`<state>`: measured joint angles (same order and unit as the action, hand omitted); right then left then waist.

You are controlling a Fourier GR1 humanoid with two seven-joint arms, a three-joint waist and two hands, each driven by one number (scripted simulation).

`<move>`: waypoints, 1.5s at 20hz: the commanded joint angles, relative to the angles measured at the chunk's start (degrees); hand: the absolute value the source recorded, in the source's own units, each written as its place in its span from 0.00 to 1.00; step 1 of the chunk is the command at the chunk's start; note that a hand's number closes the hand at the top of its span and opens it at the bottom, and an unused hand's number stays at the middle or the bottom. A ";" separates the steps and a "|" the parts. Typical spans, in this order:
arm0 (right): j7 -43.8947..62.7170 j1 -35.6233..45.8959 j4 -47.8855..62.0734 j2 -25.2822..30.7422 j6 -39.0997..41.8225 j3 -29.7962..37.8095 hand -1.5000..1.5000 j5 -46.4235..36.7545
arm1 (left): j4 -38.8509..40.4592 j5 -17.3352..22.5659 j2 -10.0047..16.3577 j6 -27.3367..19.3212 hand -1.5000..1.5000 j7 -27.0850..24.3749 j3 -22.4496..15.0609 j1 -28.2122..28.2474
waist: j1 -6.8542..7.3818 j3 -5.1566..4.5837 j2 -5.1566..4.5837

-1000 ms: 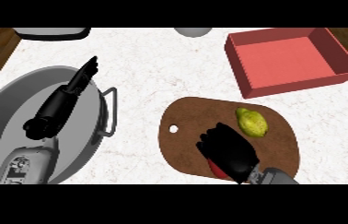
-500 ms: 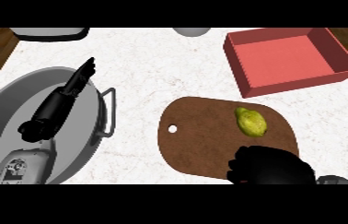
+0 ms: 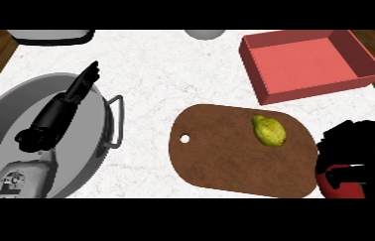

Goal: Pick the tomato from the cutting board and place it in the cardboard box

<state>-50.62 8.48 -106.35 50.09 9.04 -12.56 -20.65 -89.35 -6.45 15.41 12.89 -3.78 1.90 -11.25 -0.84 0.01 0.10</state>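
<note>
At the view's lower right corner the right hand point(image 3: 348, 142) shows as a dark mass just past the right end of the cutting board point(image 3: 227, 160), with a red part point(image 3: 341, 181) directly below it. The red part is the tomato, held in the hand.

At the lower left, the grey left forearm point(image 3: 19, 177) comes in over a large grey pot point(image 3: 92, 146). The left hand point(image 3: 53, 117) lies above the pot's inside. Its fingers point(image 3: 82, 84) are straight and pressed together, pointing toward the far right, and they hold nothing. The pot's handle point(image 3: 115, 121) sticks out toward the board.

The brown board lies on the white marbled counter point(image 3: 168, 76), with 1 small hole near its left end. A lemon point(image 3: 270, 130), oval and yellow-green, sits on the board's far right part. It is near the right hand but apart from it.

Beyond the board, the red box point(image 3: 307, 66) stands open, well apart from the lemon.

At the far edge 2 things are cut off by the frame: a pale rounded object point(image 3: 205, 34) and a dark-rimmed one point(image 3: 51, 36) to its left.
</note>
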 commanded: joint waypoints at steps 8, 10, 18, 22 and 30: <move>22.21 17.47 17.09 -1.84 11.07 13.18 1.00 18.31 | -0.66 -0.28 -0.58 1.25 0.50 0.63 -1.05 -0.42 | 2.24 -0.06 -0.29; 24.20 24.08 23.37 -2.99 12.02 12.01 1.00 17.25 | 1.50 0.02 0.13 2.08 0.50 -1.31 -0.20 -3.27 | 2.62 -0.07 -0.49; 12.87 37.33 48.00 -4.12 7.42 5.89 1.00 -1.24 | 4.85 -1.37 -1.43 1.35 0.50 -3.77 -0.94 -3.24 | 3.88 -0.01 -1.12; 12.89 40.88 55.22 -1.69 13.05 -0.18 1.00 -7.52 | 1.32 -2.62 -3.79 0.52 0.50 -0.97 -4.12 -3.18 | 5.48 0.00 -1.50; 3.57 48.44 72.13 -4.28 8.74 -7.45 1.00 -19.69 | 3.09 -2.96 -3.53 0.32 0.50 0.24 -3.19 -7.71 | 5.66 0.10 -1.80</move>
<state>-43.64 53.27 -41.01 47.15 18.80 -16.32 -34.46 -86.21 -8.88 12.31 13.50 -4.27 -0.85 -17.22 4.36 0.08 -1.57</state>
